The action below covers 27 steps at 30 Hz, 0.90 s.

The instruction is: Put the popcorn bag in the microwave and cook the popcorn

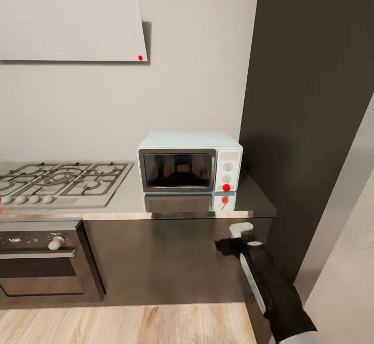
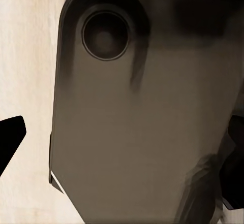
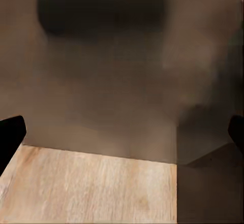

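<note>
The pale blue microwave (image 1: 189, 162) stands on the dark glossy countertop (image 1: 254, 201) with its dark glass door shut and a red round light (image 1: 226, 187) lit under two knobs. Only dim shapes show behind the glass. The popcorn bag is out of view. My right gripper (image 1: 236, 236) hangs open in front of the cabinet front, just below the countertop's edge and below the microwave's knob side. In the right wrist view, the right gripper (image 3: 122, 135) faces the dark cabinet front and wooden floor. My left gripper (image 2: 122, 145) is open above my own grey base.
A steel gas hob (image 1: 62, 180) lies left of the microwave, with a black built-in oven (image 1: 41, 261) beneath and a pale hood (image 1: 72, 27) above. A tall dark panel (image 1: 311, 100) closes the counter's right end. Wooden floor (image 1: 130, 323) runs along the cabinets.
</note>
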Tool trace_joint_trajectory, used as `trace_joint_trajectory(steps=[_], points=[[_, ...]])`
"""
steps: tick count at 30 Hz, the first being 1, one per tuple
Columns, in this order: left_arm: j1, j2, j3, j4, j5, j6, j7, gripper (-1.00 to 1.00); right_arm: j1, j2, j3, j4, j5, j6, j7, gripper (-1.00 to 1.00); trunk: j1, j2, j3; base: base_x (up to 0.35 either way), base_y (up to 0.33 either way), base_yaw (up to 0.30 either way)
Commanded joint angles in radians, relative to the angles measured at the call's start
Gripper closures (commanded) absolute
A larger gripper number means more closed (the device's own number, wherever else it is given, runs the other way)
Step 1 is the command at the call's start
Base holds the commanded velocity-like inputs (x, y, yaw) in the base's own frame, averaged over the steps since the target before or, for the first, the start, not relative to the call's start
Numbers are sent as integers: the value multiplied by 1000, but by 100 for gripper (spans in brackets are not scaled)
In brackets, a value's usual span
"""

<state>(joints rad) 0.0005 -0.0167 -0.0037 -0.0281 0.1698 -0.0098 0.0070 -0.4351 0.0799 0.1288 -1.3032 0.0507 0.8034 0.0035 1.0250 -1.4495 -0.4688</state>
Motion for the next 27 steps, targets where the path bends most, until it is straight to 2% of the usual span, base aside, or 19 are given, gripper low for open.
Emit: trace_joint_trajectory(steps=[1, 2, 3, 5, 7, 8, 9, 11, 12, 13, 15, 18, 22, 24, 27], points=[[0, 0, -1, -1, 8, -1, 1, -100, -60, 20, -2, -1, 2, 33, 0, -100, 0, -1, -1, 0, 0, 0], [0, 0, -1, -1, 7, -1, 1, -100, -224, 78, -6, -1, 0, 67, -31, -100, 0, -1, -1, 0, 0, 0], [0, 0, -2, -1, 7, -1, 1, -100, -277, 95, -7, 0, 0, 68, -55, -100, 0, -1, -1, 0, 0, 0], [0, 0, -2, -1, 7, -1, 1, -100, -383, 95, -8, 11, -2, 60, -132, -100, 0, -1, -1, 0, 0, 0], [0, 0, -2, -1, 6, 0, 0, -100, -464, 95, -9, 40, -6, 22, -215, -100, 0, -1, -1, 0, 0, 0], [0, 0, -2, -1, 6, 0, -1, -100, -512, 95, -9, 80, -16, -14, -281, -100, 0, -1, -1, 0, 0, 0], [0, 0, -2, -1, 6, 0, -1, -100, -536, 95, -9, 118, -27, -35, -317, -100, 0, -1, -1, 0, 0, 0], [0, 0, -2, -1, 6, 1, -1, -100, -566, 95, -2, 199, -52, -79, -365, -100, 0, -1, -1, 0, 0, 0], [0, 0, -2, -1, 6, 0, -1, -100, -573, 95, 12, 223, -64, -117, -381, -100, 0, -1, -1, 0, 0, 0], [0, 0, -2, -1, 7, 0, -1, -100, -572, 95, 20, 229, -67, -125, -382, -100, 0, -1, -1, 0, 0, 0], [0, 0, -2, -1, 6, -1, -5, -100, -571, 95, 37, 239, -73, -128, -385, -100, 0, -1, -1, 0, 0, 0], [0, 0, -2, -1, 5, -1, -8, -100, -571, 95, 40, 242, -76, -108, -385, -100, 0, -1, -1, 0, 0, 0], [0, 0, -2, -1, 5, -1, -8, -100, -571, 95, 40, 323, -108, -109, -380, -100, 0, -1, -1, 0, 0, 0], [0, 0, -2, -1, 5, -1, -8, -100, -571, 95, 40, 365, -111, -116, -358, -100, 0, -1, -1, 0, 0, 0], [0, 0, -2, -1, 5, -2, -8, -100, -571, 95, 39, 402, -109, -128, -233, -100, 0, -1, -1, 0, 0, 0]])
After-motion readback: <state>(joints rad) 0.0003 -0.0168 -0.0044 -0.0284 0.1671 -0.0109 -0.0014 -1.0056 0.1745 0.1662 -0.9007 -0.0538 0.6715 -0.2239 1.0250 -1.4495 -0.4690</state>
